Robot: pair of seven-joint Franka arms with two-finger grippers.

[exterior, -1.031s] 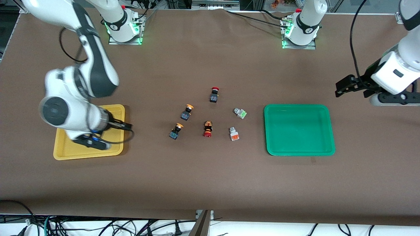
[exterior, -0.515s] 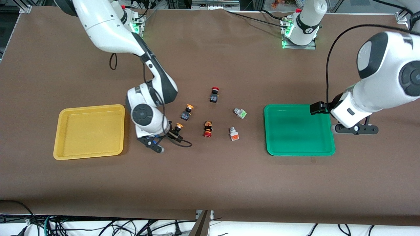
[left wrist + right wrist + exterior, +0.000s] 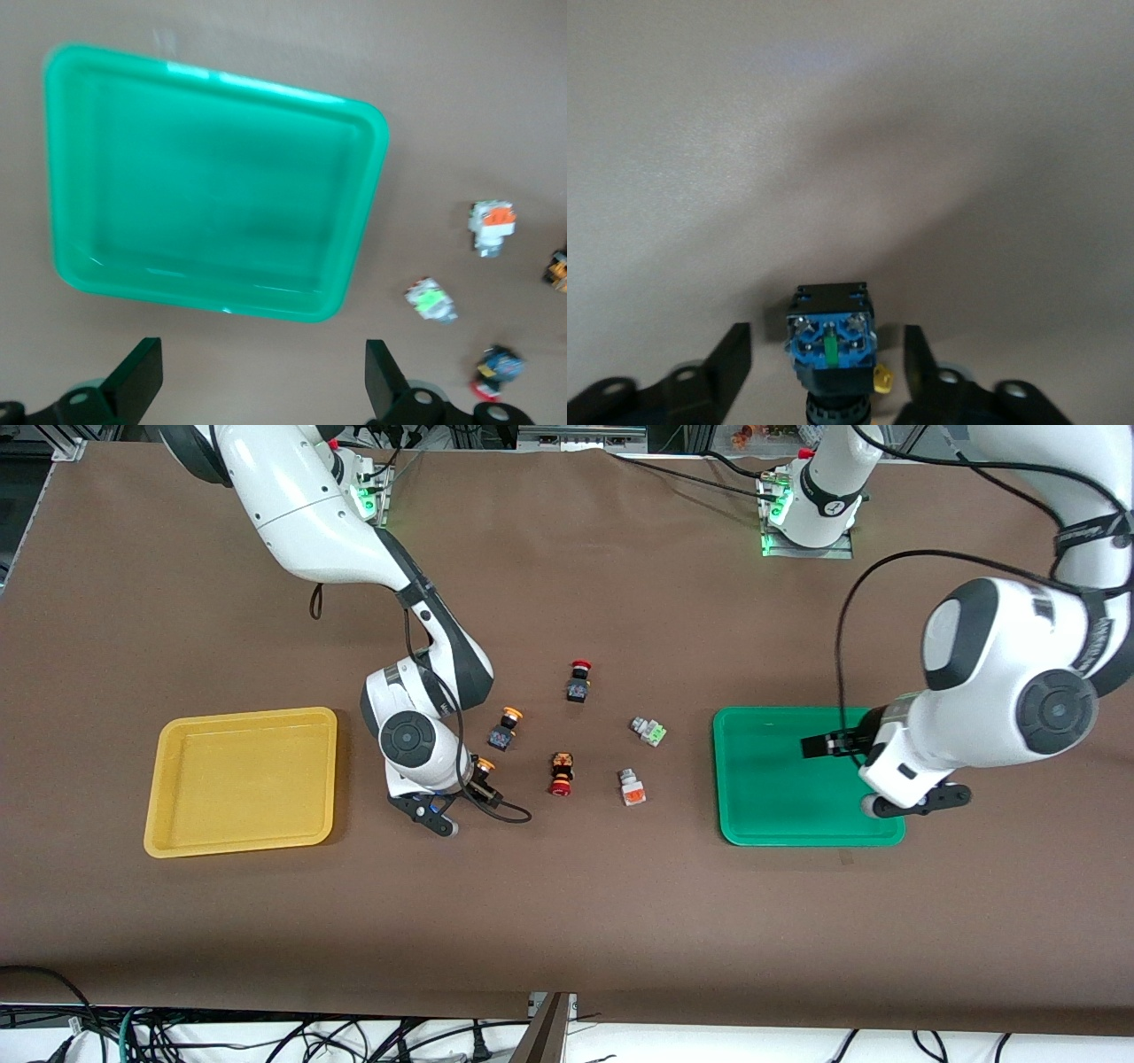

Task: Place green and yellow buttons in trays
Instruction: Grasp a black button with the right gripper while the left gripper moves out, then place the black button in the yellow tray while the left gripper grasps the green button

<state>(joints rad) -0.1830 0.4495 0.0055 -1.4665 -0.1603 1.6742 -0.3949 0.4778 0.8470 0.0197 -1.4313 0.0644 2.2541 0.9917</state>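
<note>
Right wrist view shows the right pincer (image 3: 827, 354) spread open astride a yellow button (image 3: 831, 341) to grasp it, while the left pincer (image 3: 261, 381), open and empty, hangs over the green tray (image 3: 354, 230).

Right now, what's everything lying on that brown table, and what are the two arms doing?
Yellow tray: one, right arm's end.
Green tray: one, left arm's end.
Yellow-capped buttons: two, black-bodied, mid-table; one free, one between the right gripper's fingers.
Red-capped buttons: two; one farthest from the front camera, one nearer.
Grey blocks: green-faced, orange-faced, beside the green tray.
Right gripper: open around a button.
Left gripper: open, over the green tray.
</note>
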